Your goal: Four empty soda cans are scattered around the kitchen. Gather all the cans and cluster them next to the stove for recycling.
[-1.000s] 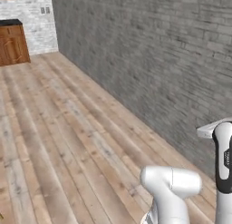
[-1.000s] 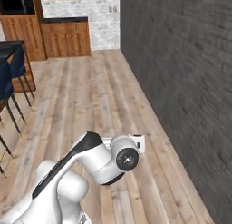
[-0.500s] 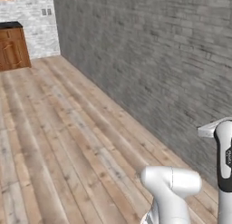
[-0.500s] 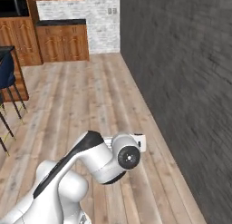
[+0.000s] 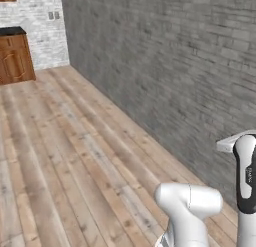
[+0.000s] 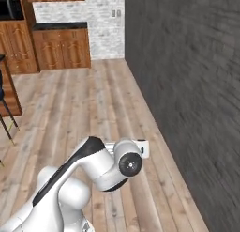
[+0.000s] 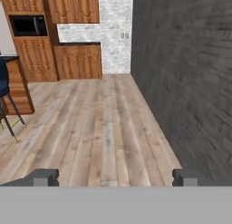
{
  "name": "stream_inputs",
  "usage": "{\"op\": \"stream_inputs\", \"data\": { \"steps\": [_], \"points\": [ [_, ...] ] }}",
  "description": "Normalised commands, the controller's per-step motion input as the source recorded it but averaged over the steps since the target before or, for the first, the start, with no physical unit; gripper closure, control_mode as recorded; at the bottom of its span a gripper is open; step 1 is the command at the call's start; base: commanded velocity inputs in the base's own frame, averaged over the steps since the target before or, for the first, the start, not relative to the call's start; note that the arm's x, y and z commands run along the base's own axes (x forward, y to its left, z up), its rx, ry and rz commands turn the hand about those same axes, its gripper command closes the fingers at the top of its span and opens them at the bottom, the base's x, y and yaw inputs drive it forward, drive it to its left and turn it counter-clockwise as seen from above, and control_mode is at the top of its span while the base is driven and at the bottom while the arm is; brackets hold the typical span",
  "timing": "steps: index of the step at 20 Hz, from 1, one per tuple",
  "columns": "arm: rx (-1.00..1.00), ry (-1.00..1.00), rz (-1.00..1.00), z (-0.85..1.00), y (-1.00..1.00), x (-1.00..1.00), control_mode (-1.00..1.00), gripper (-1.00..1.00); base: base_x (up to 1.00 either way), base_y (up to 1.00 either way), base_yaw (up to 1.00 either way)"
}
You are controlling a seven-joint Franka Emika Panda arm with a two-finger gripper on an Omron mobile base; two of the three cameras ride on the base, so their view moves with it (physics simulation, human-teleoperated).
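The soda cans and the stove are out of view. My gripper (image 7: 113,177) is open, its two dark fingertips (image 7: 43,177) standing far apart with nothing between them. It points level along a wooden plank floor (image 7: 104,123) toward the far kitchen wall. The arm is folded close over the base, with its elbow (image 6: 129,164) low in the right base view and its white-and-black forearm (image 5: 245,176) upright at the right edge of the left base view.
A dark grey brick wall (image 7: 186,73) runs close along the right side. Wooden cabinets with a dark countertop (image 7: 77,60) and a built-in black microwave (image 7: 28,25) stand at the far end. A blue stool (image 7: 3,87) and a wooden counter end (image 7: 20,91) sit at the left.
The whole picture has shifted as the base drives: the stools have slid off to the left and the far cabinets sit a little lower. The arm's pose is unchanged.
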Motion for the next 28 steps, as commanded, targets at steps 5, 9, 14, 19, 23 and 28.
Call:
{"op": "stream_inputs", "data": {
  "steps": [5, 9, 14, 19, 23, 28],
  "points": [
    [0.00, 0.00, 0.00, 0.00, 0.00, 0.00, 1.00, -1.00, 0.65, -0.02, 0.24],
    [0.00, 0.00, 0.00, 0.00, 0.00, 0.00, 1.00, -1.00, 0.01, 0.00, 0.46],
    [0.00, 0.00, 0.00, 0.00, 0.00, 0.00, 1.00, -1.00, -0.03, 0.00, 0.48],
    [0.00, 0.00, 0.00, 0.00, 0.00, 0.00, 1.00, -1.00, -0.04, 0.00, 0.48],
    [0.00, 0.00, 0.00, 0.00, 0.00, 0.00, 1.00, -1.00, -0.04, 0.00, 0.48],
    [0.00, 0.00, 0.00, 0.00, 0.00, 0.00, 1.00, -1.00, -0.04, 0.00, 0.48]
  ]
}}
